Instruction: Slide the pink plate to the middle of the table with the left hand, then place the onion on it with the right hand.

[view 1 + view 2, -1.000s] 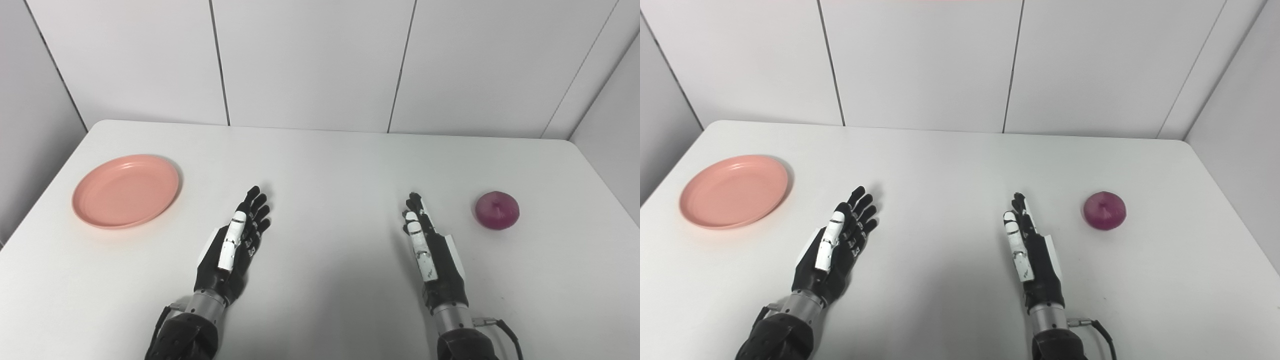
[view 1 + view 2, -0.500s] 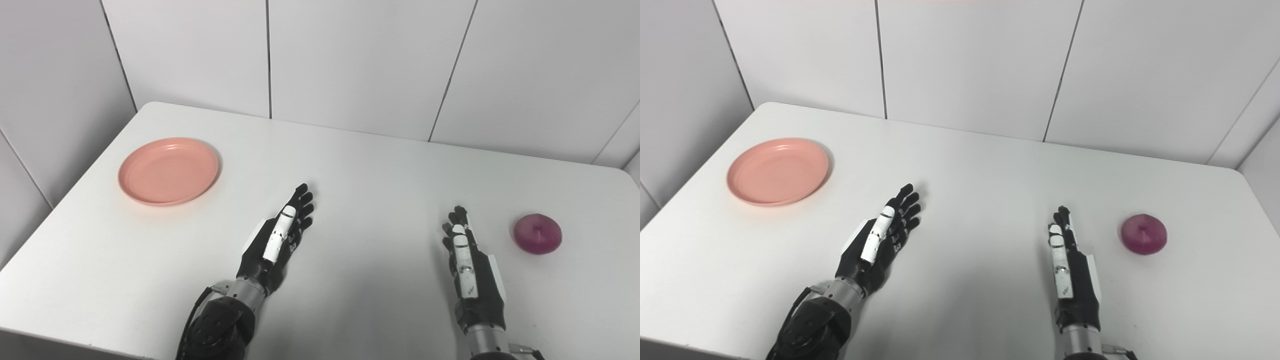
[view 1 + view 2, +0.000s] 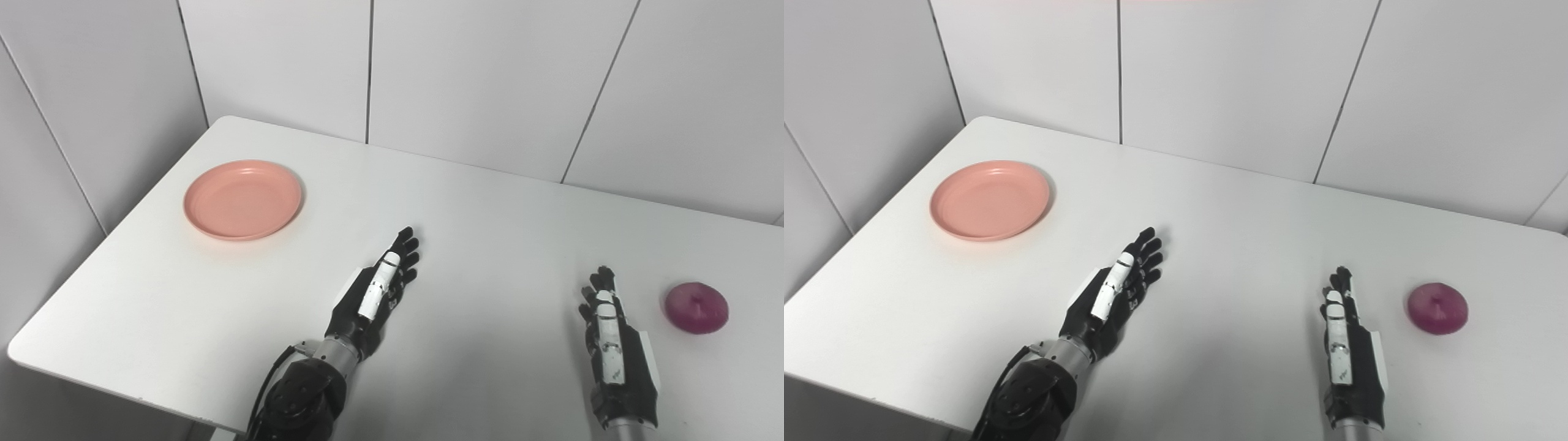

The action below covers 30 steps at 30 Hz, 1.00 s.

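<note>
A pink plate (image 3: 243,199) lies near the table's far left corner. A purple onion (image 3: 697,307) sits at the right side of the table. My left hand (image 3: 375,292) rests open on the table near the front middle, well to the right of and nearer than the plate, its fingers straight and holding nothing. My right hand (image 3: 614,349) lies open on its edge near the front right, a short way left of the onion and not touching it.
The white table (image 3: 490,214) has its left edge and front left corner (image 3: 15,355) in view. Grey wall panels (image 3: 478,73) stand close behind it and along the left side.
The camera has turned left, so the whole scene has shifted right in the picture. Both hands, the plate and the onion keep their places on the table.
</note>
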{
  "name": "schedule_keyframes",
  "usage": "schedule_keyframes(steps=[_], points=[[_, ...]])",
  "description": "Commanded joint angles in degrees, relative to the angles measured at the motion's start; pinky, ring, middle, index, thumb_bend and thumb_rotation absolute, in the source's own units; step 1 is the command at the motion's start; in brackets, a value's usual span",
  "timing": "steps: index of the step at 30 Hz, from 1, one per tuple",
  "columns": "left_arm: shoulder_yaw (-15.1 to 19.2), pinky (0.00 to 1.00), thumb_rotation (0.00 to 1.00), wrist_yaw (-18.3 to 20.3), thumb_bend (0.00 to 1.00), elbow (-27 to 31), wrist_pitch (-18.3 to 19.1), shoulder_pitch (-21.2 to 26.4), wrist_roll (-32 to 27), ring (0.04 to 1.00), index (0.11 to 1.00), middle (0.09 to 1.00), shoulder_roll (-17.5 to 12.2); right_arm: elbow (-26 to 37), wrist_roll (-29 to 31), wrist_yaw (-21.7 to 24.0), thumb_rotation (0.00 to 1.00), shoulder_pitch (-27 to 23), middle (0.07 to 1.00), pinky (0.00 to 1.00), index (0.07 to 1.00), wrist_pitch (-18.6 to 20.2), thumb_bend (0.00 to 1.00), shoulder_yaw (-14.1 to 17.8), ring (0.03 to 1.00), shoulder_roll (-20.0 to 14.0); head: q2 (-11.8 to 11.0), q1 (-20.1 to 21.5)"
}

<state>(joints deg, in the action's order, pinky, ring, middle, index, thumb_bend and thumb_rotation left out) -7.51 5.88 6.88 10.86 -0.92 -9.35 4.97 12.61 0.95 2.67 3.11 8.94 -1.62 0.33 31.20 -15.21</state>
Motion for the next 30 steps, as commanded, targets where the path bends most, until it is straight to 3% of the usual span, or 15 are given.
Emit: schedule_keyframes(steps=[1,16,23,30], points=[[-0.19,1.00,0.97,-0.17,0.45,0.88,-0.29,0.35,0.55,1.000,1.000,1.000,0.72,1.38,0.22,0.37,1.00,-0.25,0.999,1.00,1.000,-3.88,0.09,-0.03,0.993,-0.50,-0.14,0.09],[-0.11,1.00,0.96,-0.10,0.46,0.86,-0.88,0.50,0.32,0.999,1.000,1.000,0.10,1.53,0.06,0.32,1.00,-0.14,1.000,1.00,1.000,-3.90,0.08,-0.41,0.994,-0.18,-0.57,0.43],[0.71,1.00,1.00,-0.15,0.41,1.24,-1.92,1.06,0.01,0.990,0.994,1.000,0.09,1.62,-0.24,0.24,1.00,-0.05,1.000,1.00,1.000,-3.96,0.07,-0.76,0.996,-0.09,-1.19,0.32],[1.37,1.00,1.00,0.59,0.47,2.69,-1.05,2.48,0.16,0.985,0.988,0.996,-1.25,1.69,-0.71,0.01,1.00,0.05,1.000,1.00,1.000,-3.91,0.06,-1.15,0.997,0.03,-1.75,0.08]])
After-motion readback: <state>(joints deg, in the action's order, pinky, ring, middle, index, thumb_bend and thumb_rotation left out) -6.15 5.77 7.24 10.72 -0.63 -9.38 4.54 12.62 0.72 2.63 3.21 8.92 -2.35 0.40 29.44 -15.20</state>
